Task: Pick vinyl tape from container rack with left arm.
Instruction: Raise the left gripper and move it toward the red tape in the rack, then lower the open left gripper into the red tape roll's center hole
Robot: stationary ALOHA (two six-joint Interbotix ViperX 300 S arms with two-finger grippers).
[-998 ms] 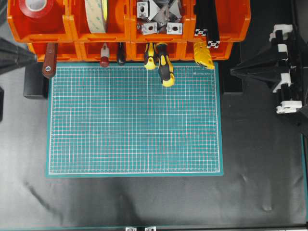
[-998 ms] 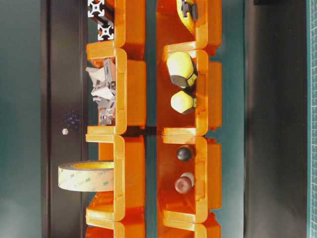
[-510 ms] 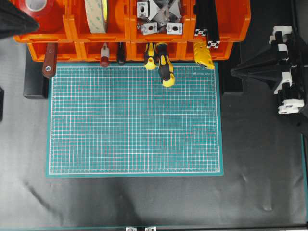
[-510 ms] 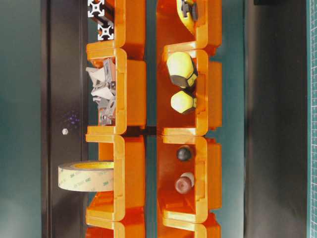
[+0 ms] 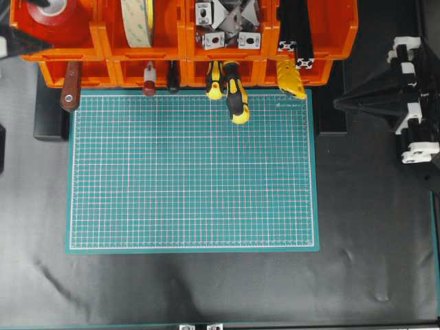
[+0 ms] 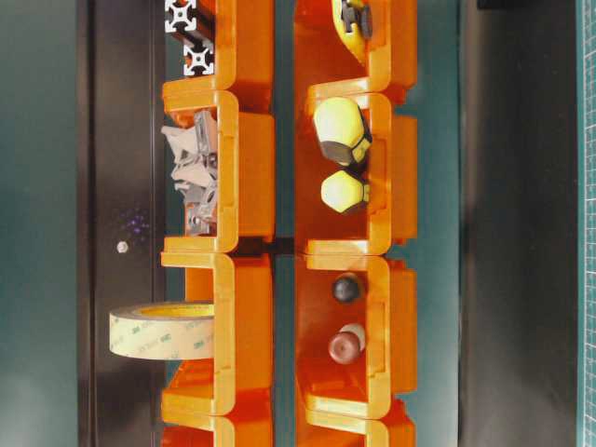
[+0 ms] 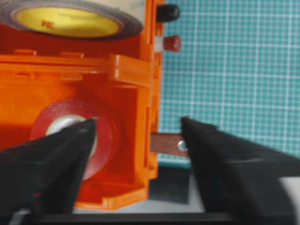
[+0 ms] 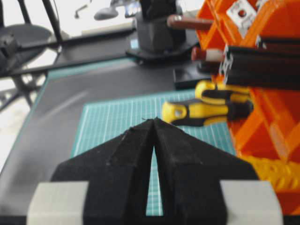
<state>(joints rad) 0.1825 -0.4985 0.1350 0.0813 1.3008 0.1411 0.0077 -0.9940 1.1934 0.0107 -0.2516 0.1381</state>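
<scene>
The vinyl tape [image 5: 67, 16] is a red roll with a white core, lying flat in the top-left bin of the orange container rack [image 5: 103, 42]. My left gripper [image 5: 46, 25] comes in from the left edge and hangs over that bin, open. In the left wrist view the left gripper [image 7: 138, 124] has one black finger [image 7: 56, 154] over the core of the vinyl tape [image 7: 107, 136]. The other finger [image 7: 220, 159] is outside the wall of the container rack [image 7: 140, 108]. Nothing is gripped. My right gripper [image 5: 336, 103] rests shut at the right, off the mat.
A cream tape roll [image 5: 137, 20] stands in the neighbouring bin. Metal brackets [image 5: 227, 24] and black profiles [image 5: 295, 27] fill the bins to the right. A brown handle [image 5: 70, 86] and yellow screwdrivers [image 5: 237, 100] stick out of the lower tier over the green cutting mat [image 5: 192, 172].
My left gripper has moved from beside the rack's lower left corner up over the top-left bin, and its jaws have opened. The right arm has barely shifted.
</scene>
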